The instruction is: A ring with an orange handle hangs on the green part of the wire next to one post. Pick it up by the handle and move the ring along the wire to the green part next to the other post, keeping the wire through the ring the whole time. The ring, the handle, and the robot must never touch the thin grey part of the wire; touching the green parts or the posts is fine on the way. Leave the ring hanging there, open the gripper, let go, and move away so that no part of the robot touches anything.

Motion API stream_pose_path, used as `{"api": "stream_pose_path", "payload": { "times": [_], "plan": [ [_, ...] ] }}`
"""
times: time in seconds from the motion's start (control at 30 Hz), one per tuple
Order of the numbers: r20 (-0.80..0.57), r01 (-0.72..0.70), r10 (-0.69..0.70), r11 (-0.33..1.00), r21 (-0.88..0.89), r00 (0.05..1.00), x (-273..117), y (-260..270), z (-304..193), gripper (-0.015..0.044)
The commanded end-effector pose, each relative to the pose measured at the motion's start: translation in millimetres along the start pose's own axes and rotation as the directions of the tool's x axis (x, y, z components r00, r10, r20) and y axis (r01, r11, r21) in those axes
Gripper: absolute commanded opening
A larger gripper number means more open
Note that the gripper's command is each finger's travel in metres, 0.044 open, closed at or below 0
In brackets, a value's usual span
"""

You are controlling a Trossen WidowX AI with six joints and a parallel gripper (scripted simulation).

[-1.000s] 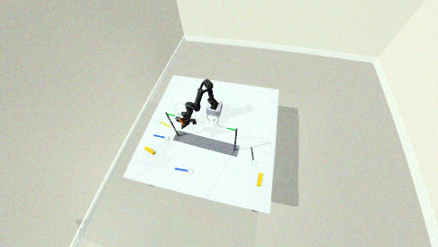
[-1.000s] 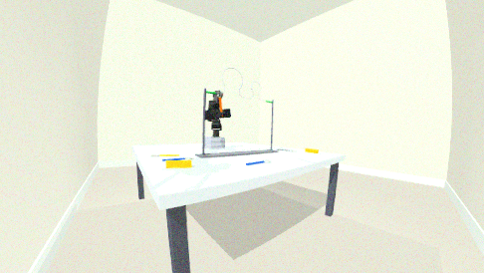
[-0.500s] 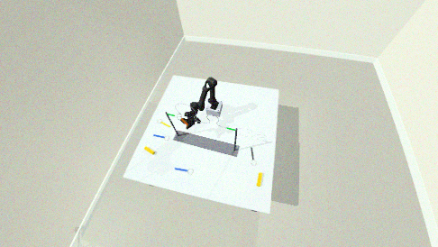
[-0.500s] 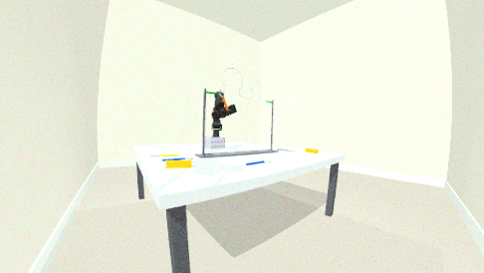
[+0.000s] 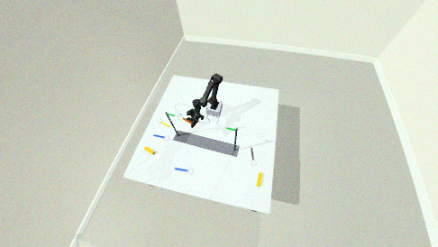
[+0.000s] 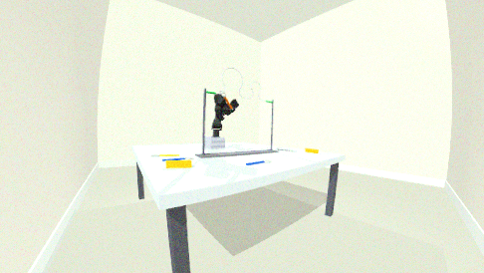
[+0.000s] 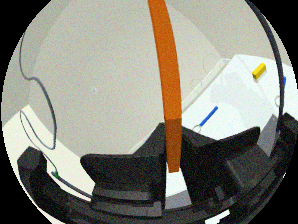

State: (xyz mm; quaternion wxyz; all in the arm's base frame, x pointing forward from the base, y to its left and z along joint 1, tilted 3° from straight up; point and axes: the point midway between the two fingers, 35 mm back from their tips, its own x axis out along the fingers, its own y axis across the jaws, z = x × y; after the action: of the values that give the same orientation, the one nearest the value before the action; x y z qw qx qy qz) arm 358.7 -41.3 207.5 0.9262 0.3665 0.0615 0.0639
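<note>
My gripper (image 5: 193, 123) (image 6: 231, 106) (image 7: 166, 125) is shut on the orange handle (image 5: 187, 121) (image 6: 228, 103) (image 7: 166, 65), near its end. The handle slants up to the pale ring (image 5: 180, 116) (image 6: 222, 94), which is at the wire just past the inner end of the left green part (image 5: 170, 114) (image 6: 211, 93). The ring is outside the wrist view; whether it touches the wire is too small to tell. The thin grey wire (image 6: 242, 84) (image 7: 54, 115) curves up and across to the right green part (image 5: 231, 129) (image 6: 269, 102) (image 7: 56, 174).
The left post (image 5: 172, 123) (image 6: 204, 122) and right post (image 5: 235, 140) (image 6: 272, 126) stand on a dark base (image 5: 205, 143). On the white table lie yellow blocks (image 5: 150, 150) (image 5: 260, 179), blue-handled rings (image 5: 159, 135) (image 5: 181, 169), a yellow-handled ring (image 5: 165, 123) and a dark-handled ring (image 5: 252, 153).
</note>
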Motion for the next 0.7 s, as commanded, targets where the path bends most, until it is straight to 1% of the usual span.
{"api": "stream_pose_path", "payload": {
  "times": [0.0, 0.37, 0.67],
  "plan": [
    [-0.039, -0.014, 0.017, 0.998, 0.066, 0.999, -6.0, 14.7, 3.3, -0.015],
    [-0.193, -0.039, 0.102, 0.951, 0.306, 0.976, -28.4, 53.2, 13.2, -0.015],
    [-0.288, -0.059, 0.227, 0.867, 0.495, 0.93, -47.5, 80.1, 30.7, -0.015]
  ]
}}
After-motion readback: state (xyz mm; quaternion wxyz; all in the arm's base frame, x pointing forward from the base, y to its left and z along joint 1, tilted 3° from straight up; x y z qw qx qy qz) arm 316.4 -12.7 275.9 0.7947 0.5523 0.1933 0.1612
